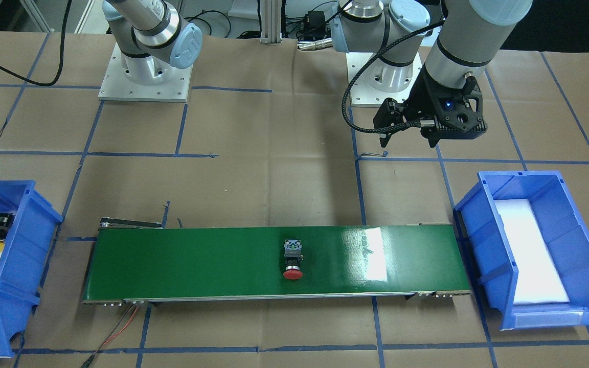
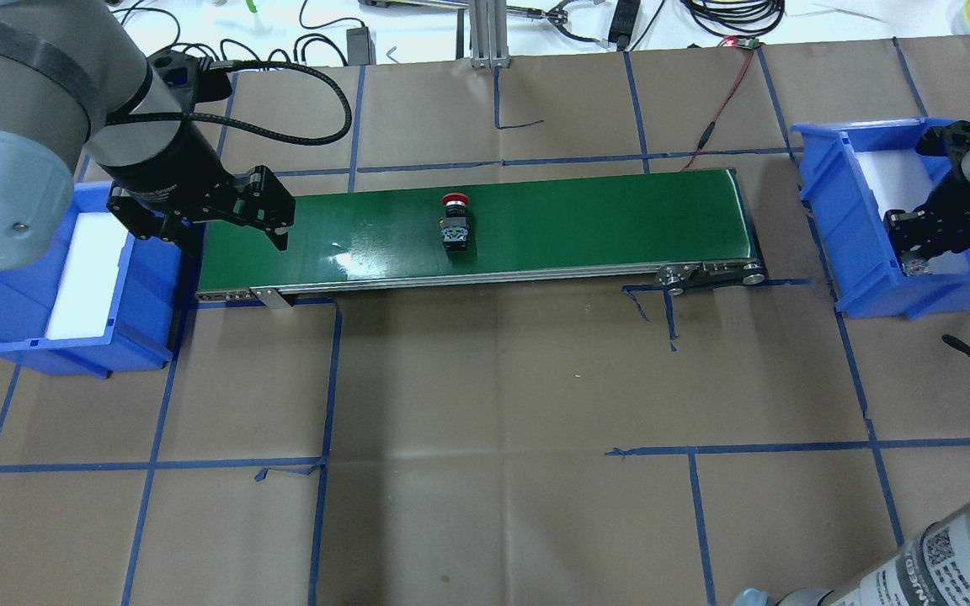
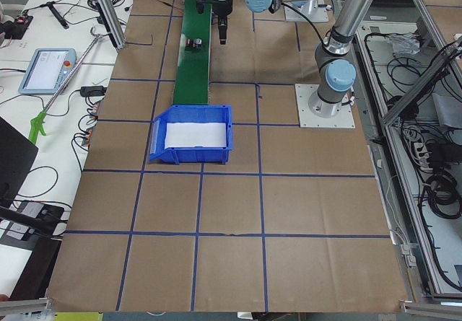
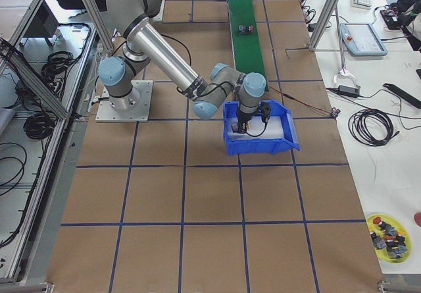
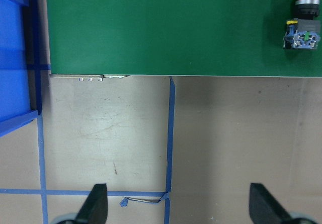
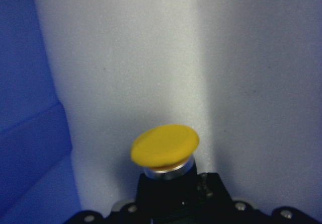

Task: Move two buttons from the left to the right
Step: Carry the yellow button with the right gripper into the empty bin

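The counter [image 2: 485, 421], nearest the robot, is covered with brown paper and divided into squares by blue tape.

The left tool [image 5: 177, 196] is held above the counter on the robot's side of the belt [image 2: 578, 219]. It is positioned near the belt's left end, just beside the left bin [image 2: 64, 358]. Its fingers [image 5: 96, 204] are spread wide, and nothing is gripped between them.

The green belt is laid across the counter from left to right. The red button [image 2: 455, 225] is located on the belt, about midway along it and well apart from both tools. It is laid on its side, with the red cap turned to the far edge and the grey-black body turned to the robot.

The left bin is set at the belt's left end and is lined with white foam [image 2: 85, 269]. The right bin [image 2: 914, 295] is set at the belt's right end and is lined in the same way.

The right tool [image 2: 919, 252] is lowered into the right bin. The yellow button [image 6: 165, 144] is pinched by its black body between the jaws, which are pressed against it. The yellow cap is pointed away from the tool and is seen against the foam. Whether the cap is touching the foam cannot be told.

Beyond the belt, an aluminium post [image 2: 485, 34] and loose cables [image 2: 317, 50] are found at the counter's far edge.
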### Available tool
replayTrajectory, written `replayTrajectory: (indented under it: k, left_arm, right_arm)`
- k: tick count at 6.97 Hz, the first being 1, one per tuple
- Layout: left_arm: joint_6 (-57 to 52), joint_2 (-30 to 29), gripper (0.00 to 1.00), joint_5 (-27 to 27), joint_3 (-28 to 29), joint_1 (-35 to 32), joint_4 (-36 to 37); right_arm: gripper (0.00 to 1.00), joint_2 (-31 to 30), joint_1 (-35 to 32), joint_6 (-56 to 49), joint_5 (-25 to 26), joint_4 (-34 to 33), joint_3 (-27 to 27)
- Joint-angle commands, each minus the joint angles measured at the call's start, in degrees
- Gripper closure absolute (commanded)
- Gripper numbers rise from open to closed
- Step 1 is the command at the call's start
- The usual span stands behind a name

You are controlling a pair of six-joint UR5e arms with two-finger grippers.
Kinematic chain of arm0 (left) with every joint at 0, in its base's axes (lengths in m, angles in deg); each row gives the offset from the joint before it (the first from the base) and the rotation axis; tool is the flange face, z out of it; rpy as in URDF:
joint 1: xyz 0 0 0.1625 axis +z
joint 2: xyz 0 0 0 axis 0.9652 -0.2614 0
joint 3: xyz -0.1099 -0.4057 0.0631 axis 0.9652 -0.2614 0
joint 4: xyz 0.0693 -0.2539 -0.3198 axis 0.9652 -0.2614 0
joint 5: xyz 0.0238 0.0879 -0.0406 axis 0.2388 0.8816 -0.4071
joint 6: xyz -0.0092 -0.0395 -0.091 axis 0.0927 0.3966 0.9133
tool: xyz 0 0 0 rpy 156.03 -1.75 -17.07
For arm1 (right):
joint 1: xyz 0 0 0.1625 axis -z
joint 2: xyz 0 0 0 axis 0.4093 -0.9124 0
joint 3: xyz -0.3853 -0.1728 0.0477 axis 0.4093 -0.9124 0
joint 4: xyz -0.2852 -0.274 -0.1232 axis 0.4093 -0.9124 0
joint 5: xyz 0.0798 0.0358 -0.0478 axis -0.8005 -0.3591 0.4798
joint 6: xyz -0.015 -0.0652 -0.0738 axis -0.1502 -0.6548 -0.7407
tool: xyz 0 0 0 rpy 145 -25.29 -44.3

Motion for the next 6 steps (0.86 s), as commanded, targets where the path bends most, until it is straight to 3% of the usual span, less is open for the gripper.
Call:
replayTrajectory:
  k: [1, 2, 4, 5, 6]
  left_arm:
    - [0.0, 0.0, 0.00, 0.0, 0.0, 0.0, -0.1]
    - [0.0, 0.1, 0.00, 0.0, 0.0, 0.0, -0.1]
    - [0.0, 0.1, 0.00, 0.1, 0.0, 0.0, -0.1]
    - [0.0, 0.1, 0.00, 0.0, 0.0, 0.0, 0.0]
    - [0.0, 0.0, 0.00, 0.0, 0.1, 0.0, 0.0]
  right_arm:
    - [0.28, -0.1, 0.0, 0.0, 0.0, 0.0, -0.3]
    - [0.26, -0.5, 0.0, 0.0, 0.0, 0.3, -0.7]
    - [0.09, -1.6, -0.4, 0.3, 0.0, 1.5, -7.4]
    - [0.01, -3.4, -1.0, 0.3, -2.2, 1.6, -9.3]
    - [0.00, -6.1, -2.1, 0.3, -3.5, 1.8, -10.1]
